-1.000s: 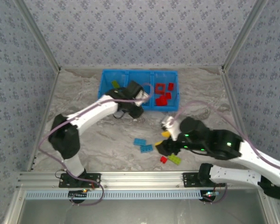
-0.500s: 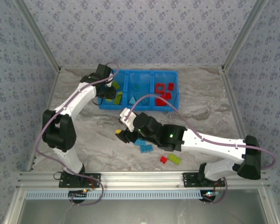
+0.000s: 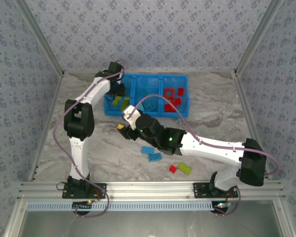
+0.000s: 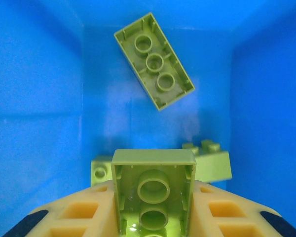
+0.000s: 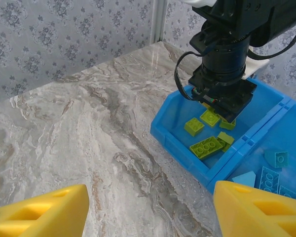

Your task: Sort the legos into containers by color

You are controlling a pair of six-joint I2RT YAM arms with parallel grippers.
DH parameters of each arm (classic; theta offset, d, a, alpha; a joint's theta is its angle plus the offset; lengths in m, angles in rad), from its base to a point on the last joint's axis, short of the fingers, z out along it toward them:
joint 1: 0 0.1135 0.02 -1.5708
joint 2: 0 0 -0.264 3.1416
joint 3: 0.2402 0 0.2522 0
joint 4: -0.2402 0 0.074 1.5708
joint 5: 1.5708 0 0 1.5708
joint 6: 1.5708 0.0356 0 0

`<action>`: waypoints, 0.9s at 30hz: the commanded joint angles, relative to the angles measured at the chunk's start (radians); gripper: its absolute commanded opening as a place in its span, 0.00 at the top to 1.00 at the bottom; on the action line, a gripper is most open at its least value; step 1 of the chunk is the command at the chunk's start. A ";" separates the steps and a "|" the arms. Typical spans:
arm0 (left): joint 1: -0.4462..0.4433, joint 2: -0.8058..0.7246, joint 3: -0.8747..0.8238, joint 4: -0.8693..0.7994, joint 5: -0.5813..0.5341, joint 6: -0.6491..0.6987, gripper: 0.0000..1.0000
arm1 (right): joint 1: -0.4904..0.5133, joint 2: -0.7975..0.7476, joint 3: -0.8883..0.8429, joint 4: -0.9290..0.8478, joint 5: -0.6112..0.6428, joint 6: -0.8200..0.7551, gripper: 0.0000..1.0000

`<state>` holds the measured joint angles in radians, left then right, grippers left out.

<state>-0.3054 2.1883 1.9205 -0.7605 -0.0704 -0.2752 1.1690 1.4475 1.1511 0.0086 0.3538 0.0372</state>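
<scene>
- The left gripper clamps a lime green brick underside-up (hollow tubes showing) inside a blue bin compartment.
- Beyond that brick: an overturned, tilted long lime brick.
- Just right of it: a studded lime brick.

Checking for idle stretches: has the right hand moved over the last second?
Yes. In the top view the right hand has swung left, from in front of the blue bin's right end to just in front of its left compartment.

We are logging a bright blue bin, upper centre: lime green legos showing at its left, light blue legos mid, red legos right. Tabletop is running grey-veined marble; walls are carrying grey-blue floral print.
</scene>
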 commanded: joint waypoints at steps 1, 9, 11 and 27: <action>0.006 0.043 0.070 -0.031 0.021 -0.013 0.66 | -0.012 -0.001 0.026 0.004 0.023 0.035 0.30; 0.018 0.086 0.079 -0.035 0.054 -0.039 0.56 | -0.020 -0.027 0.010 -0.136 0.065 0.121 0.27; 0.019 0.071 0.066 -0.026 0.055 -0.040 0.53 | -0.020 -0.044 0.005 -0.197 0.075 0.155 0.27; -0.105 -0.556 -0.303 0.027 0.075 -0.150 0.38 | 0.004 -0.313 -0.165 -0.835 0.000 0.511 0.30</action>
<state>-0.3477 1.8145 1.6901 -0.7391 -0.0288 -0.3771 1.1660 1.1503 1.0142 -0.6506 0.4000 0.4446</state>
